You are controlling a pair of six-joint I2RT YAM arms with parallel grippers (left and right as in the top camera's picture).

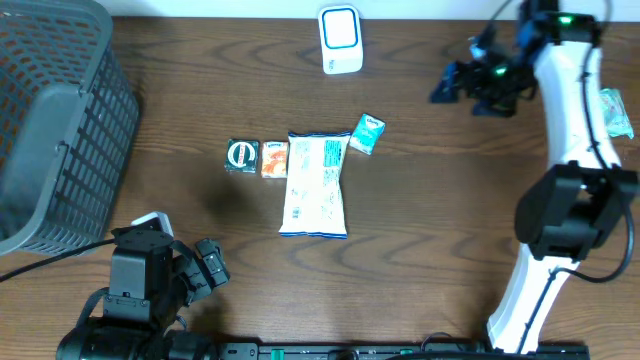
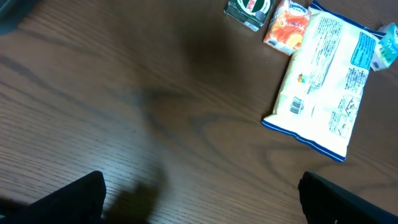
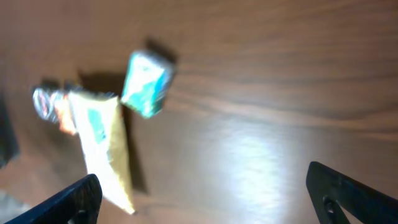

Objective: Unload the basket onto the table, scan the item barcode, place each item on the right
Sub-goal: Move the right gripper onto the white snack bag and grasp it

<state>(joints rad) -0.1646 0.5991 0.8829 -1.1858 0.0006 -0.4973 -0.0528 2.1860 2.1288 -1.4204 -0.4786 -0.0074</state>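
Several items lie mid-table: a white snack bag (image 1: 316, 184), a small orange box (image 1: 275, 159), a dark green box (image 1: 242, 156) and a teal pack (image 1: 367, 133). A white scanner (image 1: 340, 40) stands at the table's far edge. My left gripper (image 1: 210, 265) hovers open near the front left, short of the bag (image 2: 323, 74), whose barcode faces up. Over bare wood at the far right, my right gripper (image 1: 455, 85) stands open, with the teal pack (image 3: 147, 84) and the bag (image 3: 102, 146) ahead of it, blurred. Neither gripper holds anything.
A grey slatted basket (image 1: 50, 130) fills the left side. Another teal pack (image 1: 617, 112) lies at the right edge behind the right arm. Bare wood lies between the items and both grippers.
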